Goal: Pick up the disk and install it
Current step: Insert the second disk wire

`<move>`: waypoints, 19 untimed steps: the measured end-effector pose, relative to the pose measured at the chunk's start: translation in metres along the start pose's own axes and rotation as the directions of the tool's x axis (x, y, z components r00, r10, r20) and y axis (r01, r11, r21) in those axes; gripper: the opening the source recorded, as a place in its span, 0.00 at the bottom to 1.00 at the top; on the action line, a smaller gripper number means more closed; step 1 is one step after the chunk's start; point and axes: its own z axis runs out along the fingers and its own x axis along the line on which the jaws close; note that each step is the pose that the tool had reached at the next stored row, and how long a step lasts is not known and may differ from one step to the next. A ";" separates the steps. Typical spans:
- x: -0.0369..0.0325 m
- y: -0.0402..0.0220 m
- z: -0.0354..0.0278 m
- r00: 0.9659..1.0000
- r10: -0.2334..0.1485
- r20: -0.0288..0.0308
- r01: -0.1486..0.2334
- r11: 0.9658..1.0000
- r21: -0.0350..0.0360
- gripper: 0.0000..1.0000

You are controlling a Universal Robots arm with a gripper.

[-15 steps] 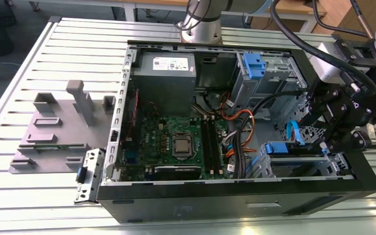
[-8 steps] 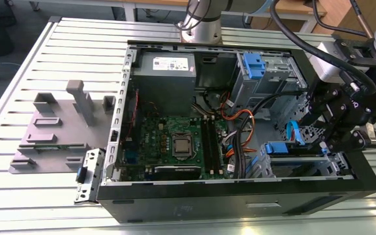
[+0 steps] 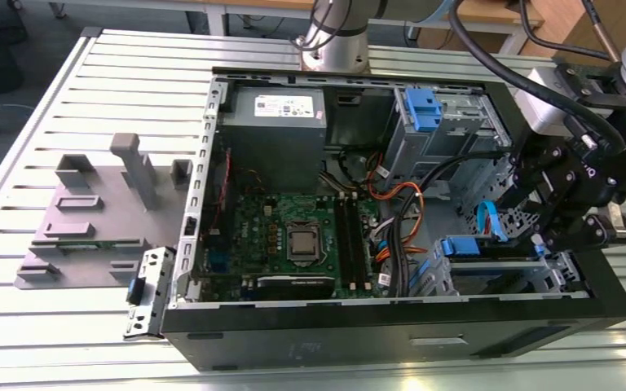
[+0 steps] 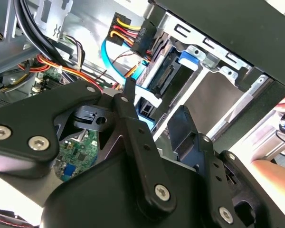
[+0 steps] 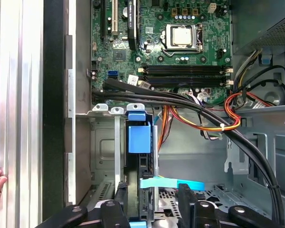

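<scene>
Disk [image 5: 143, 190] stands on edge between my gripper [image 5: 152, 202] fingers, long axis running into the bay [image 5: 102, 156]; I do not grip it.

An open computer case [image 3: 291, 342] lies on a slatted metal table [image 3: 63, 342]. Its green circuit board [image 3: 291, 244] sits beside orange cables [image 3: 400, 195]. A grey fixture [image 3: 95, 220] stands at the exterior view's left.

You see a green motherboard [image 5: 171, 52] inside a black computer case [image 3: 400, 330], the disk's [image 5: 138, 142] carrier tab blue, a light-blue ribbon cable [image 5: 173, 183], orange, red and yellow wires [image 5: 213, 124], the black gripper [image 5: 152, 211], and a grey ribbed table [image 3: 52, 98].
</scene>
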 end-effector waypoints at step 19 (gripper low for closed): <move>-0.0160 -0.0130 0.0009 1.000 0.000 0.000 0.000 1.000 0.000 0.55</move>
